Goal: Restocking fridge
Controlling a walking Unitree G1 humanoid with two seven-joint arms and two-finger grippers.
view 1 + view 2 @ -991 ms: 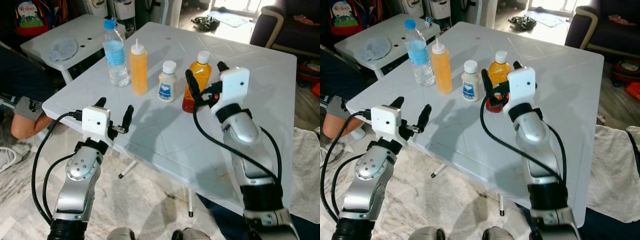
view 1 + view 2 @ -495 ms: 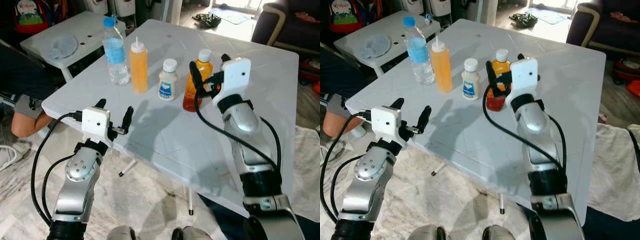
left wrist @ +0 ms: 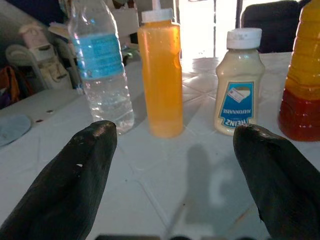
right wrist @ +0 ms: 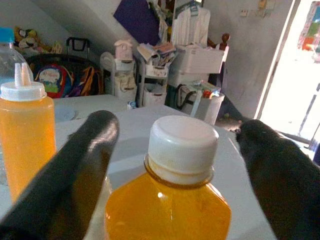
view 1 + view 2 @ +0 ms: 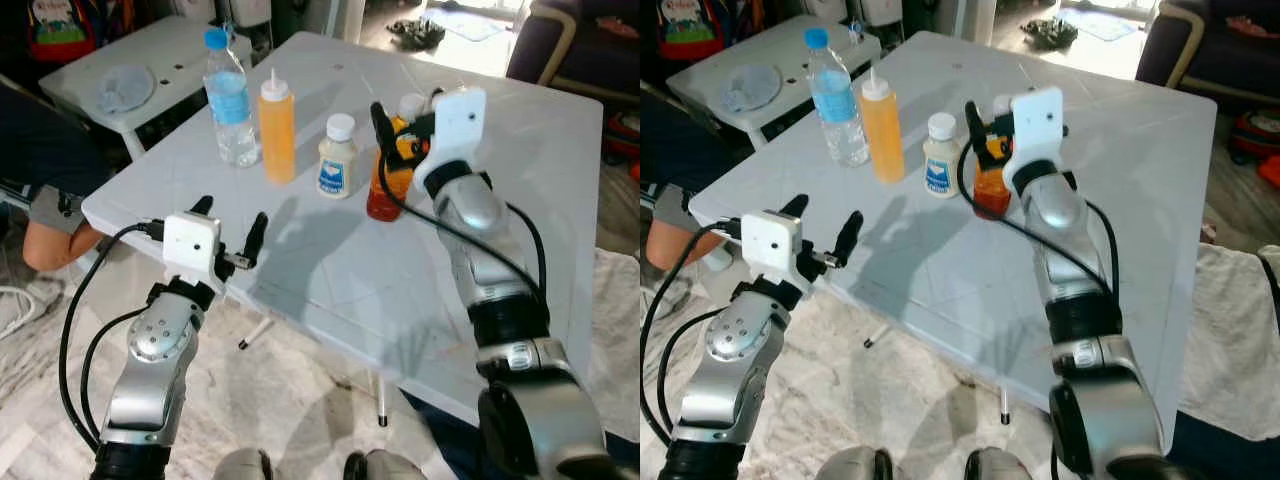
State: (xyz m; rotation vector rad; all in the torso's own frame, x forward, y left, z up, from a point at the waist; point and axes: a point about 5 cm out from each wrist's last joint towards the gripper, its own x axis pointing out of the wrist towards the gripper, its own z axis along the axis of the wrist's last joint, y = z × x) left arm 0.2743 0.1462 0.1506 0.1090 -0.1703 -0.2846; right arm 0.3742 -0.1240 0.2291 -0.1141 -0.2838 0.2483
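Juice bottle (image 5: 388, 180), orange above, red at base, white cap, stands upright on the white table (image 5: 340, 270), rightmost of a row of four. Right gripper (image 5: 400, 115) sits at its neck and cap, fingers spread wide, one on each side of the bottle; right wrist view shows a gap between each finger and the cap, no contact made out.

Just left of the juice: small mayonnaise bottle (image 5: 337, 157), white cap, blue label. Next left: orange squeeze bottle (image 5: 276, 128) with a white nozzle. Farthest left: clear water bottle (image 5: 229, 100), blue cap and label. All upright, apart from one another, across the far middle of the table.

Left gripper (image 5: 228, 232) hovers at the near left edge of the table, fingers wide apart, pointing toward the row, well short of it.

Far left, a second white table (image 5: 150, 75) carries a pale plate (image 5: 124, 95). A person's leg (image 5: 45, 245) shows at the left edge.
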